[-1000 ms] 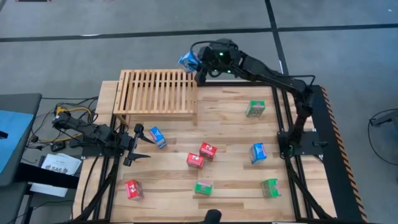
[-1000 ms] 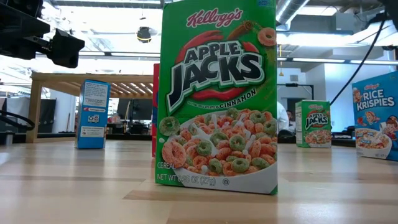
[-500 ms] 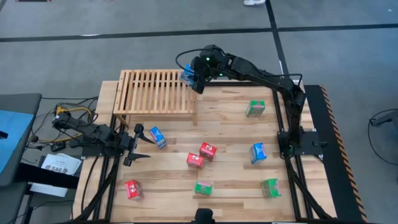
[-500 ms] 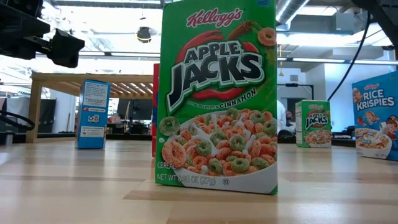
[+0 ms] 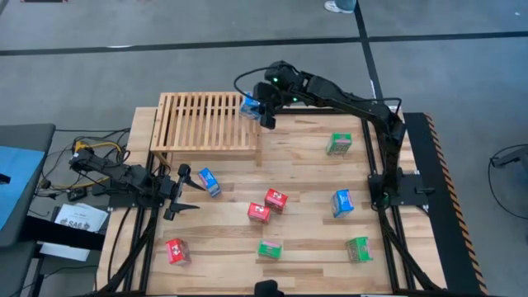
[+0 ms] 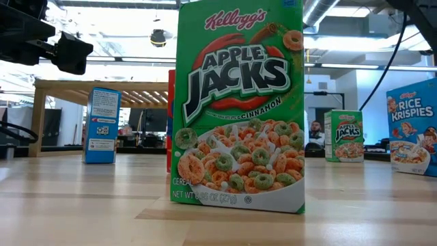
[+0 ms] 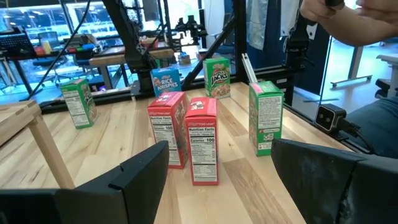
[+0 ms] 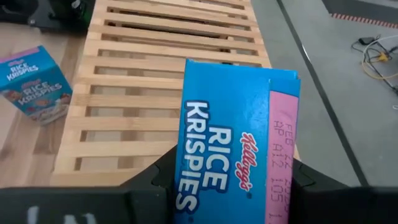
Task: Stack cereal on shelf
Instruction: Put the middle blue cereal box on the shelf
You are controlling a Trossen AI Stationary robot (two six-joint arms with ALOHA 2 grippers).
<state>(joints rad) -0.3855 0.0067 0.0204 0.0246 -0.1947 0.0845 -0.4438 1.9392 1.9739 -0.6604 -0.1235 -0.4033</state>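
Holding a small blue Rice Krispies cardboard box (image 5: 251,105) clamped between its two dark fingers, my right gripper (image 5: 262,108) sits over the right end of the light wooden slatted rack (image 5: 206,124), at the far side of the plank tabletop (image 5: 305,177). From the right wrist camera I see the blue box (image 8: 239,149) above the rack's parallel bars (image 8: 143,93), and I cannot tell whether it touches them. My left gripper (image 5: 183,191) waits raised at the table's left edge, jaws apart and empty, just beside a second blue box (image 5: 209,181) standing near the rack's front. Two red boxes (image 5: 267,205) stand close together mid-table, a third red box (image 5: 176,251) near the front left corner. Green Apple Jacks boxes stand at the front centre (image 5: 270,248), front right (image 5: 358,249) and far right (image 5: 338,144), with a third blue box (image 5: 342,202) between the last two. In the low view the front-centre green box (image 6: 239,102) fills the middle.
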